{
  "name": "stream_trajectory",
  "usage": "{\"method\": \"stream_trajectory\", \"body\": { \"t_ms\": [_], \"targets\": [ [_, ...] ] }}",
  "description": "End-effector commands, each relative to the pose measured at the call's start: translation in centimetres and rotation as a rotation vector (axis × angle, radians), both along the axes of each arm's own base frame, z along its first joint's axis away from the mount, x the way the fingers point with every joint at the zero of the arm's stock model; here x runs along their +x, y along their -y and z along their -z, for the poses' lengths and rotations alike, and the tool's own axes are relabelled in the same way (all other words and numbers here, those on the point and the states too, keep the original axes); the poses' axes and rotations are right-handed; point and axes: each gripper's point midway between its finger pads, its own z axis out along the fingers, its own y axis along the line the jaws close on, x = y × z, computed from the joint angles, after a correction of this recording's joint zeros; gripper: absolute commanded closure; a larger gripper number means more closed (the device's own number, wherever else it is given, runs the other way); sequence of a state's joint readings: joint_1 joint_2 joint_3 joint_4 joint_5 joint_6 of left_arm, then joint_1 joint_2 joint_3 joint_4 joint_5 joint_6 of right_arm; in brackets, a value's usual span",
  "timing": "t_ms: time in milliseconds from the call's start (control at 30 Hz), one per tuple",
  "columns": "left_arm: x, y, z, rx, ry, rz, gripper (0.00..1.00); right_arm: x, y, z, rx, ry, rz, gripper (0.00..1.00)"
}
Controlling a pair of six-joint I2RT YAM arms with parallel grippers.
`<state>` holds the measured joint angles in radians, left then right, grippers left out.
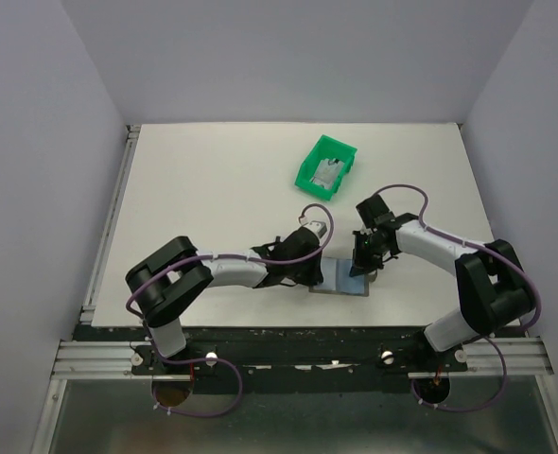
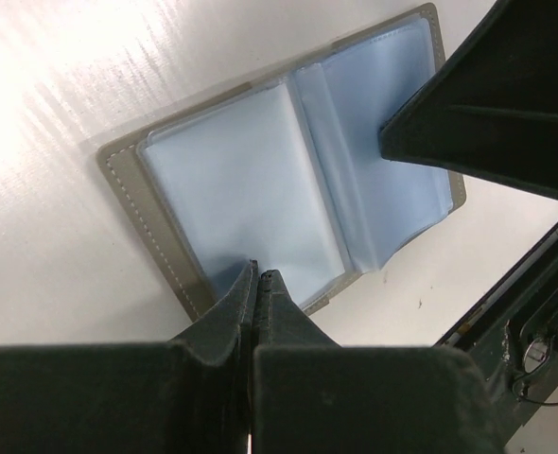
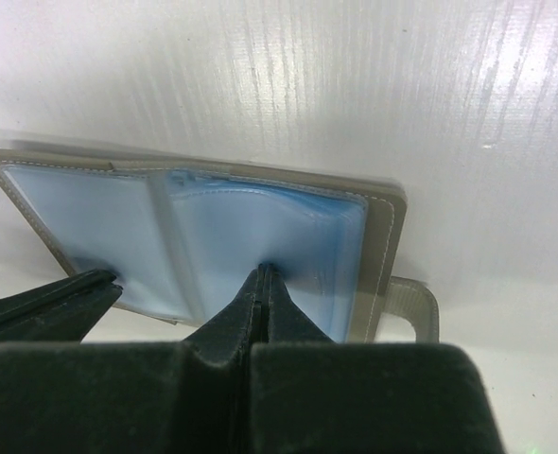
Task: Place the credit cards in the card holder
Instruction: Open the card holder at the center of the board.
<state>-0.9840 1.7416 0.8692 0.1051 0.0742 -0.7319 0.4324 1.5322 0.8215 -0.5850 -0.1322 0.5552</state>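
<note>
The card holder [image 1: 347, 280] lies open on the table near the front edge, grey-brown outside with light blue sleeves inside. My left gripper [image 1: 322, 268] is shut, its tips [image 2: 258, 274] pressing on the holder's [image 2: 232, 180] one page. My right gripper [image 1: 361, 268] is shut, its tips [image 3: 265, 270] pressing on the other page of the holder [image 3: 222, 236]. The snap tab [image 3: 413, 307] sticks out at the side. Whitish-grey credit cards [image 1: 328, 174] lie in the green bin. Each wrist view shows the other gripper's finger at its edge.
The green plastic bin [image 1: 309, 176] stands at the back centre of the white table. The black table front edge and rail [image 1: 298, 333] run just in front of the holder. White walls close in the left, right and back sides.
</note>
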Motion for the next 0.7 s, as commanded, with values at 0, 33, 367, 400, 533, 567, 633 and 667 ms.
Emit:
{"method": "stream_trajectory", "body": {
  "t_ms": [0,33,367,400,533,567,633,667],
  "targets": [
    [-0.4,-2.4,1.3,0.078,-0.008,-0.054,1.0,0.3,-0.4,1.2,0.005,0.0,-0.037,1.0],
    [-0.5,-2.5,1.4,0.078,-0.011,-0.057,1.0,0.3,-0.5,1.2,0.013,-0.001,-0.043,1.0],
    [-0.5,-5.1,1.8,0.124,0.006,-0.121,1.0,0.8,-2.3,1.0,0.054,-0.007,-0.087,1.0],
    [-0.5,-5.4,1.9,0.129,0.006,-0.129,1.0,0.9,-2.6,0.9,0.062,-0.006,-0.093,0.99],
    [-0.5,-6.4,1.9,0.141,0.019,-0.147,1.0,1.1,-3.8,0.7,0.063,-0.002,-0.121,1.0],
    [-0.5,-6.5,1.7,0.138,0.025,-0.143,1.0,1.0,-3.8,0.7,0.05,-0.003,-0.122,1.0],
    [-0.4,-6.4,1.1,0.122,0.048,-0.13,1.0,1.3,-3.7,0.5,0.04,0.012,-0.114,1.0],
    [-0.3,-6.2,0.5,0.112,0.062,-0.116,1.0,1.2,-3.6,0.3,0.039,0.019,-0.111,1.0]
  ]
}}
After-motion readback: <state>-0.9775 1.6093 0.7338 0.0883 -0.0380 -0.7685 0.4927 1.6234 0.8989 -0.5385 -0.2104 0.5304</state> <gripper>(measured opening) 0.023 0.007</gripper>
